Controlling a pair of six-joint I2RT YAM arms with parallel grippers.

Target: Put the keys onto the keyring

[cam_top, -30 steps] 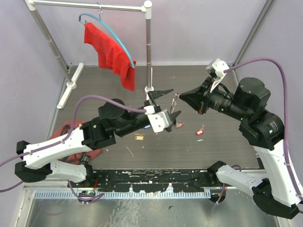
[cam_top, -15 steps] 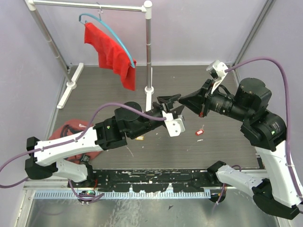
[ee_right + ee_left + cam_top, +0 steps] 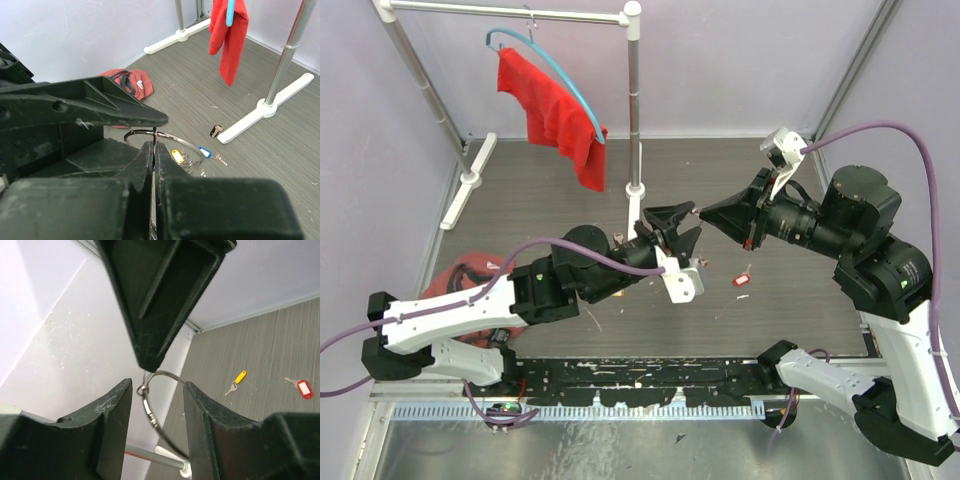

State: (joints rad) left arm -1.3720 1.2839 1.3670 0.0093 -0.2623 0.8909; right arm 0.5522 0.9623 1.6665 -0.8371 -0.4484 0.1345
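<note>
The keyring, a thin wire loop, hangs in the air between both grippers above the middle of the table. My right gripper is shut on its upper edge and points left in the top view. My left gripper has its jaws partly closed across the loop, one pad against the wire, and meets the right gripper. A red-tagged key lies on the table. A brown-tagged key lies near the rack foot.
A yellow-tagged key and a blue-tagged key lie on the grey table. A rack pole with a white foot stands behind the grippers, a red cloth hanging from it. A red cap lies at the left.
My left gripper came down from beside the ring to it and closed partway around the loop. The right gripper kept hold of the ring, almost still.
</note>
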